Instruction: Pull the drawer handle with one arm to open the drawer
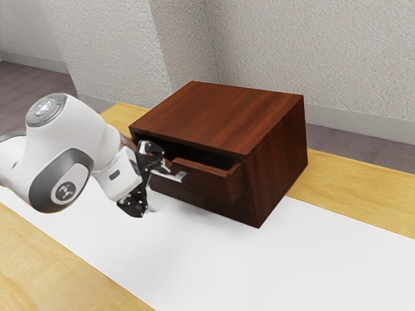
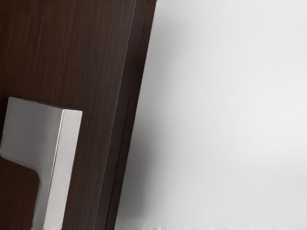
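A dark wood cabinet [image 1: 220, 120] stands on the table, and its drawer [image 1: 207, 178] is pulled partly out toward the exterior view's left. A silver handle [image 1: 172, 172] sticks out from the drawer front. My gripper [image 1: 144, 178] is at the handle, open. One finger [image 1: 150, 150] stands above the handle and the other [image 1: 135, 206] well below it. In the wrist view the silver handle [image 2: 45, 143] sits close against the dark drawer front [image 2: 72, 57], just under my hand.
A white mat [image 1: 246, 259] covers the wooden table [image 1: 52, 272] in front of the cabinet. The same white surface [image 2: 225, 120] lies beside the drawer front in the wrist view. A textured wall [image 1: 311, 45] stands behind.
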